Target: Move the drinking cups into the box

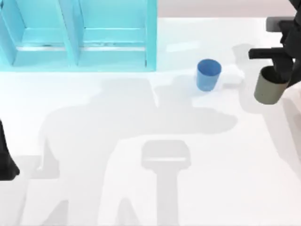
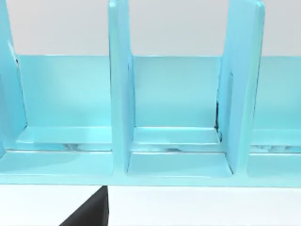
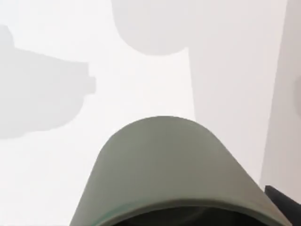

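The bright blue drinking cup (image 1: 208, 74) stands upright on the white table, to the right of the box (image 1: 70, 52). The box is light cyan, with upright dividers that split it into compartments (image 2: 176, 136). At the table's far right, the dark olive-grey drinking cup (image 1: 269, 86) hangs a little above the surface, with my right gripper (image 1: 278, 71) shut on its rim. The right wrist view looks down the cup's olive side (image 3: 164, 174), with the table below it. My left arm (image 1: 5, 160) is parked at the left edge, its wrist camera facing the box.
The box takes up the table's back left corner. Open white tabletop (image 1: 155, 165) lies between the two arms and in front of the box. The blue cup stands between the held cup and the box's right wall (image 1: 151, 35).
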{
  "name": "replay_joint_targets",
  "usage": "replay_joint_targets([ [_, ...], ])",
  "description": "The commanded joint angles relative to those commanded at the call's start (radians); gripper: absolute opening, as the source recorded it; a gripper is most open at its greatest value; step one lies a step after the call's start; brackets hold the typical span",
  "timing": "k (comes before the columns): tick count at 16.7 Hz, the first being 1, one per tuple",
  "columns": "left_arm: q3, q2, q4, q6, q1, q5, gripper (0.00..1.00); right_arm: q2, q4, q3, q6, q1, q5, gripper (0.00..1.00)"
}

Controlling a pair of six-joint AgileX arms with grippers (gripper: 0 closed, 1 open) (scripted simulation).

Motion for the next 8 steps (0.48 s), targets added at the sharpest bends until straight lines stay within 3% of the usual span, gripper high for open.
replay_joint_targets([
  [8,0.000,0.000,0.000,0.000,0.000,0.000,1.00,-0.043,-0.024,-0.010,-0.059,-0.057,0.002,0.00],
])
